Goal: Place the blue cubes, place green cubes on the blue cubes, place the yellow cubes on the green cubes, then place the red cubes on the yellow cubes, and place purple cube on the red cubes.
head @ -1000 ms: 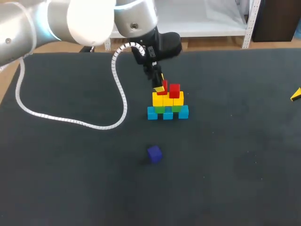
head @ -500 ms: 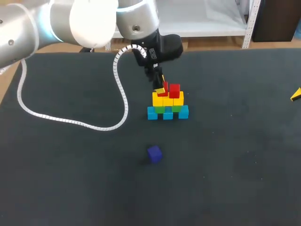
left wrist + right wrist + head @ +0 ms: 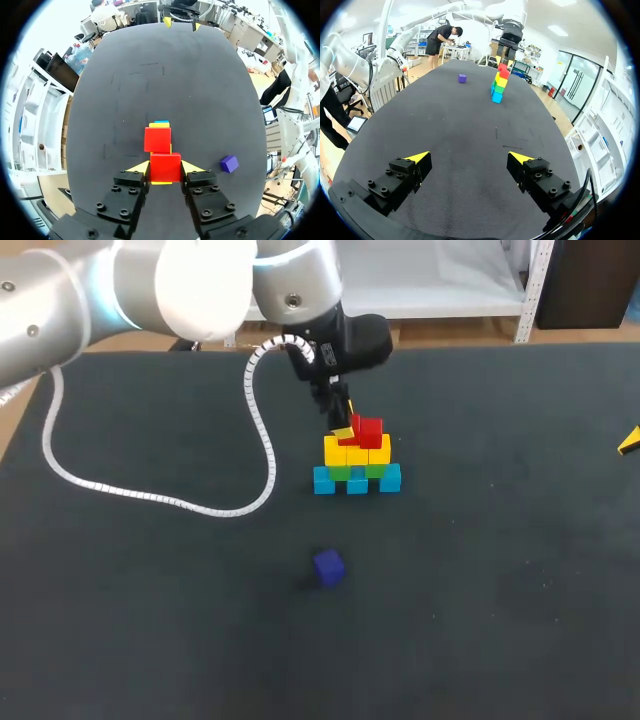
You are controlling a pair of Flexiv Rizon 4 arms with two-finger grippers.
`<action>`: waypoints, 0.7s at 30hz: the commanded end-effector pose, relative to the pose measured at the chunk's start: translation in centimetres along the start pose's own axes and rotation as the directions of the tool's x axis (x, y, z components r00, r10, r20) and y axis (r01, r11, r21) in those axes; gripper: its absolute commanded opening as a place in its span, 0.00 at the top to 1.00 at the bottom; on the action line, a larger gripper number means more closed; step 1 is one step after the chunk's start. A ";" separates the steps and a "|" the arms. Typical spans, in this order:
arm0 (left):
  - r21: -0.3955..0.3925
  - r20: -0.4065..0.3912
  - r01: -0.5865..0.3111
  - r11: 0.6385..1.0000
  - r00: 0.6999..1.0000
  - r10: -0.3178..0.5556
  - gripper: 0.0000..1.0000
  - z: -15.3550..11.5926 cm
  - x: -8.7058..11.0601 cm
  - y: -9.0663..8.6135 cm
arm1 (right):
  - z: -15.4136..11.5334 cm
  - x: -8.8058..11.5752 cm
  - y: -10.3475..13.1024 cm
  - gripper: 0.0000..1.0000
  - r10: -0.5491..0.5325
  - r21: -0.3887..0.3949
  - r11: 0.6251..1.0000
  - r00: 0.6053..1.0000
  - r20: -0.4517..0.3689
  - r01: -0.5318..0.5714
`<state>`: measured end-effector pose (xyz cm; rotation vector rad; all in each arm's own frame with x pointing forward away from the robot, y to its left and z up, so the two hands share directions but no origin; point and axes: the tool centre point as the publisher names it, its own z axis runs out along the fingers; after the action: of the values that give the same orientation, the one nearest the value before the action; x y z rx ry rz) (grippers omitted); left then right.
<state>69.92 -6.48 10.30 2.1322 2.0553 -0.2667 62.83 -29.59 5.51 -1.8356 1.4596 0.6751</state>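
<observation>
The tool [image 3: 165, 169] clamps a red cube [image 3: 165, 165] just behind the second red cube [image 3: 157, 139], purple cube [image 3: 229, 163] beside

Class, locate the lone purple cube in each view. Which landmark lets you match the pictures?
Head view: the purple cube lies alone, nearer the camera than the cube stack.
Left wrist view: the purple cube lies beside the left claw, off to one side of the cube stack.
Right wrist view: the purple cube lies far ahead of the right claw, beside the cube stack.
Shared landmark: the cube stack.

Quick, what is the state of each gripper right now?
Left gripper: closed on a small red cube.
Right gripper: open, holding nothing.
</observation>
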 end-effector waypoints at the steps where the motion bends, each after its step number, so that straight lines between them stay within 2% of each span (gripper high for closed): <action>1: 0.009 -0.004 -0.002 1.000 1.000 0.002 1.00 0.1 -0.1 0.4 | 0.1 0.1 -0.1 0.00 -0.001 0.000 1.000 1.000 0.002 0.001; 21: 0.021 -0.004 -0.003 1.000 1.000 0.003 1.00 0.6 0.2 0.8 | 0.1 0.1 -0.1 0.00 -0.001 0.000 1.000 1.000 0.002 0.001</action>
<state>70.29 -6.33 9.66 2.1411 2.0590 -0.2795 62.83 -29.59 5.51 -1.8356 1.4596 0.6751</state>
